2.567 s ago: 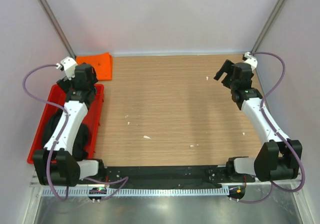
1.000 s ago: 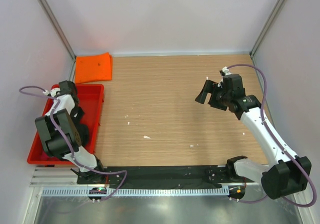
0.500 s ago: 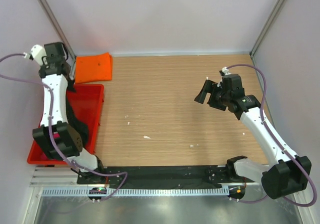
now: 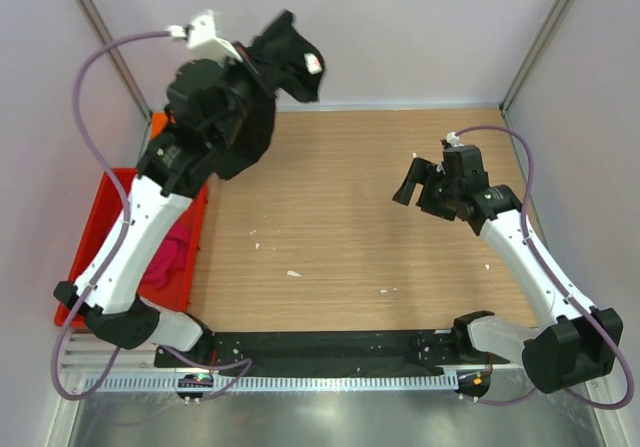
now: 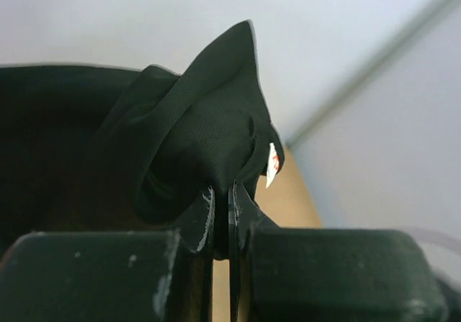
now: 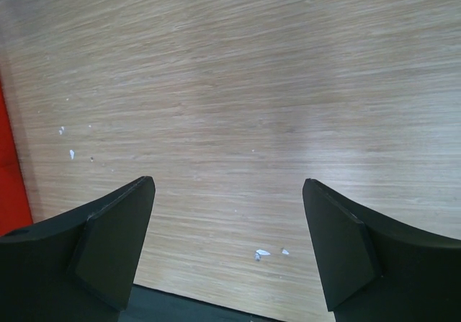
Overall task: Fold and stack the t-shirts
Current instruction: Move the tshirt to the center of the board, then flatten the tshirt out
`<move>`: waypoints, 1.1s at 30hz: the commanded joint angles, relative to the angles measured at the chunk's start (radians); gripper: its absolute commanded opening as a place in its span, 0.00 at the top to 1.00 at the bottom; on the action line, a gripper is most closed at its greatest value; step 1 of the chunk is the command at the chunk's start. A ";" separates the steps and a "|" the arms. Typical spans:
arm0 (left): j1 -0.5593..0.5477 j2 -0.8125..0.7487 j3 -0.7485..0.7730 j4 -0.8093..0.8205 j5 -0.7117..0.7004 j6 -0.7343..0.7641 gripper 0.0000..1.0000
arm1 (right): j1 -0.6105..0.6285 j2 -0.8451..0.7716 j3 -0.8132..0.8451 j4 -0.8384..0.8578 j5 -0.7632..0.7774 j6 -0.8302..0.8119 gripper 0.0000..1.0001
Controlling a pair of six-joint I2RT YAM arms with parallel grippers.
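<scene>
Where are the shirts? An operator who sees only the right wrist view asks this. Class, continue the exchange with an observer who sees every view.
Observer: The black shirt is pinched in the left gripper, held up high on the left side.
Operator: Any others?
Observer: A pink shirt lies in the red tray at the left edge.
Operator: And the orange one?
Observer: Only a sliver of the orange shirt shows, at the far left corner behind the left arm.
</scene>
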 commanded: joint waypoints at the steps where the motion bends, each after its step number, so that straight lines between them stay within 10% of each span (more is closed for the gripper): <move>1: -0.166 -0.048 -0.127 0.021 -0.006 0.118 1.00 | 0.006 -0.008 0.057 -0.061 0.076 -0.021 0.10; 4: -0.256 -0.128 -0.344 -0.001 0.068 0.054 0.62 | 0.006 0.004 0.086 -0.119 0.148 -0.029 0.09; 6: -0.296 -0.172 -0.461 0.016 0.073 0.062 0.07 | 0.005 0.029 0.121 -0.179 0.174 -0.038 0.09; 11: -0.296 -0.281 -0.650 -0.057 -0.019 0.140 0.03 | 0.005 0.046 0.123 -0.196 0.167 -0.067 0.09; 13: -0.283 -0.272 -0.664 -0.083 -0.056 0.169 0.16 | 0.006 0.073 0.107 -0.158 0.078 -0.076 0.10; 21: -0.166 0.181 -0.457 -0.174 0.601 0.175 0.39 | 0.006 0.257 0.060 -0.136 -0.108 -0.040 0.38; 33: -0.371 0.593 -0.253 -0.131 0.570 0.178 0.25 | -0.063 0.179 -0.184 -0.207 -0.015 0.058 0.47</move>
